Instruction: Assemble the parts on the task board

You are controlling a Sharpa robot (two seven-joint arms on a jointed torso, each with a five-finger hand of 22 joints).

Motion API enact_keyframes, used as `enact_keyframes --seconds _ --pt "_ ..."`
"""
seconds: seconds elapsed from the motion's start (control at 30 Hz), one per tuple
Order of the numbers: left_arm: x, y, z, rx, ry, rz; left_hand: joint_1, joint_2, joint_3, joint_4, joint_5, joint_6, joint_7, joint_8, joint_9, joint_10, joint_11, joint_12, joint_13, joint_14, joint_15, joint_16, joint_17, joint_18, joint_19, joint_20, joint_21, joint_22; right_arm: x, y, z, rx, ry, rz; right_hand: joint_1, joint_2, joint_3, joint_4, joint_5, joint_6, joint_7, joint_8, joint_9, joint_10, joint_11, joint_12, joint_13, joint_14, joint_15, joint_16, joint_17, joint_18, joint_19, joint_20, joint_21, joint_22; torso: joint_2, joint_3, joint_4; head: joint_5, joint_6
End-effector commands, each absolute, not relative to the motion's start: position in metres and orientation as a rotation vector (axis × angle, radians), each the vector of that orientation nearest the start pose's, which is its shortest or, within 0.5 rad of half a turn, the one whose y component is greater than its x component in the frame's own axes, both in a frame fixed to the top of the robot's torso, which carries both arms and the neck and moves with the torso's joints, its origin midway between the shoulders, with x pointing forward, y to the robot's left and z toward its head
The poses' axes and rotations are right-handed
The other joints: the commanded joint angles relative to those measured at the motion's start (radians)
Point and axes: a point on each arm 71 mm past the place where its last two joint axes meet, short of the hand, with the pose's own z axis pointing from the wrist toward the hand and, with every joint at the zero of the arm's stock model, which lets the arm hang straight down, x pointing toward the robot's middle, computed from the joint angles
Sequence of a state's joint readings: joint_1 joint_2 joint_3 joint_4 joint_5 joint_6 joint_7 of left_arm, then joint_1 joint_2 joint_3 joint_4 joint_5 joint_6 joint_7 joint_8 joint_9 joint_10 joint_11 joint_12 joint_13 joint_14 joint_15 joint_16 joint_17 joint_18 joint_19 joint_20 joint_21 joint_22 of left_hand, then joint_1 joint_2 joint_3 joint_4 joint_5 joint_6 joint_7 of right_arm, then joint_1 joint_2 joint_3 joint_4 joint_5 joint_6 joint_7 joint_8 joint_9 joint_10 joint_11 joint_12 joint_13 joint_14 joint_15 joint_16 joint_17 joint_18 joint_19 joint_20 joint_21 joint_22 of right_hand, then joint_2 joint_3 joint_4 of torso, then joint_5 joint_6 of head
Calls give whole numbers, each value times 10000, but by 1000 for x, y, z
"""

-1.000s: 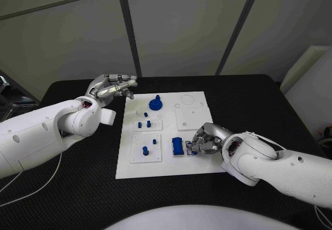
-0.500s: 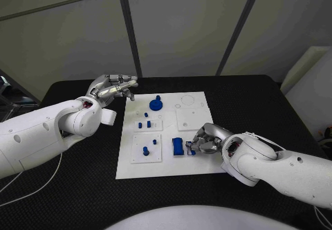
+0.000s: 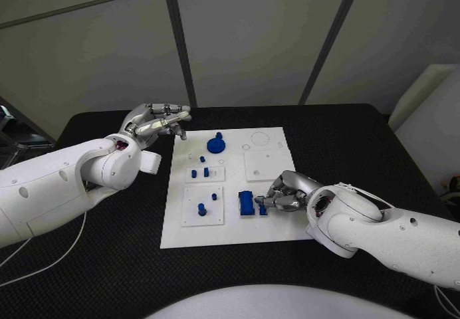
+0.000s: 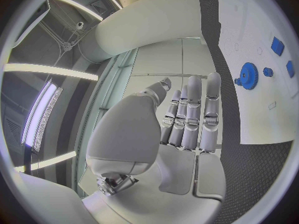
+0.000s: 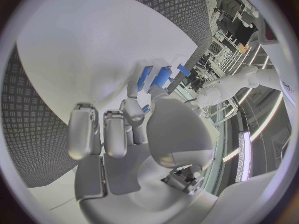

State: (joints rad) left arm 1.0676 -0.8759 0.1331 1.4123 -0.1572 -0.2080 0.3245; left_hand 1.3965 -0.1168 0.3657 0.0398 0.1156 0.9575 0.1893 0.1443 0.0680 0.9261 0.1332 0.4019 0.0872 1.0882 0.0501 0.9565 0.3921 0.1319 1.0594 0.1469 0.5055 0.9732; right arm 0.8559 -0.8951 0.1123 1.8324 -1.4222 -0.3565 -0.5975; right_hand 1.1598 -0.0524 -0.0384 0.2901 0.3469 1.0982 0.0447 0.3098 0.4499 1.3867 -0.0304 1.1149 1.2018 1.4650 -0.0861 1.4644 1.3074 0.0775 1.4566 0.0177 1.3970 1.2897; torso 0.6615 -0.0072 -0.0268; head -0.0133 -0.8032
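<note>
The white task board (image 3: 273, 143) lies in the middle of the black table. On it stand a blue gear (image 3: 217, 143), a few small blue pegs (image 3: 199, 172) and a blue block (image 3: 246, 203). My right hand (image 3: 286, 193) hangs over the board's near right part, its fingers curled down beside the block. Its thumb and a finger touch a small blue part (image 3: 262, 209). The right wrist view shows the block (image 5: 163, 75) and a flat blue piece (image 5: 144, 77) just past the fingertips (image 5: 132, 107). My left hand (image 3: 158, 120) hovers off the board's far left corner with its fingers straight, holding nothing. The gear (image 4: 248, 75) also shows in the left wrist view.
Two more blue pieces (image 3: 202, 209) stand in the near left plate of the board. The far right plates (image 3: 264, 165) are bare white. Black table (image 3: 115, 252) lies all round the board, and a grey wall stands behind it.
My right hand's fingers have shifted slightly by the blue block, and the small blue part now shows a little nearer the board's front. The left arm has not moved.
</note>
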Motion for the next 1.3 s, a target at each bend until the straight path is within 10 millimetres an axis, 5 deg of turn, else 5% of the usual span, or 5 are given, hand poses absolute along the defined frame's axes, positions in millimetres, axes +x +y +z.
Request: enact_keyframes --seconds 0.03,0.83,1.1,1.17,1.3 --pt "504 256 -190 -10795 14251 -14998 -20 89 -52 -24 45 -16 42 -3 1 -64 -21 40 -11 -51 8 -40 -10 509 20 15 -65 -10 384 -167 -255 2662 19708 5477 -132 27 -163 -3 -263 50 9 42 22 36 41 45 30 792 -32 39 1348 -201 42 37 50 23 2 0 1 3 -2" --pt "504 257 -190 -10778 14178 -14982 -34 90 -66 -16 42 -19 46 -1 0 -73 -18 43 -12 -55 10 -41 -13 507 22 16 -74 -17 380 -185 -242 2756 18483 6855 948 0 -694 -317 -987 -535 227 -240 -4 -424 209 -744 -460 688 93 -301 973 -95 -244 121 -328 -513 -34 7 -11 -43 65" --pt "508 262 -192 -11051 13909 -14883 -62 92 -92 3 39 -23 45 1 -1 -78 -16 55 -11 -61 16 -43 -19 505 24 20 -90 -30 414 -214 -230 5217 17432 10238 2097 314 -760 -567 -820 -1585 794 -1138 -366 -2770 716 -4190 -3016 -170 529 -2522 -1309 553 -2019 512 -2924 -3980 -179 -24 31 -144 220" --pt "510 264 -193 -11265 13769 -14838 -86 90 -139 20 40 -45 45 0 -4 -98 -9 80 -10 -183 28 -136 -69 500 -45 33 -177 -84 433 -226 -224 6161 16915 11037 2581 543 -663 -700 -991 -1664 893 -1306 -459 -3262 828 -4758 -3535 -1072 647 -4759 -3354 999 -3357 648 -5147 -6605 -278 -56 68 -223 287" --pt "514 269 -195 -11738 13421 -14681 -172 100 -329 119 2 -101 71 7 -8 -186 64 142 -15 -1087 172 -1090 -542 463 -748 161 -892 -532 465 -245 -217 7615 15755 11784 3255 735 -438 -773 -1386 -1755 975 -1579 -766 -4018 977 -6211 -4925 -2434 860 -8075 -5771 1061 -4069 847 -6862 -7857 -463 -113 86 -313 399"
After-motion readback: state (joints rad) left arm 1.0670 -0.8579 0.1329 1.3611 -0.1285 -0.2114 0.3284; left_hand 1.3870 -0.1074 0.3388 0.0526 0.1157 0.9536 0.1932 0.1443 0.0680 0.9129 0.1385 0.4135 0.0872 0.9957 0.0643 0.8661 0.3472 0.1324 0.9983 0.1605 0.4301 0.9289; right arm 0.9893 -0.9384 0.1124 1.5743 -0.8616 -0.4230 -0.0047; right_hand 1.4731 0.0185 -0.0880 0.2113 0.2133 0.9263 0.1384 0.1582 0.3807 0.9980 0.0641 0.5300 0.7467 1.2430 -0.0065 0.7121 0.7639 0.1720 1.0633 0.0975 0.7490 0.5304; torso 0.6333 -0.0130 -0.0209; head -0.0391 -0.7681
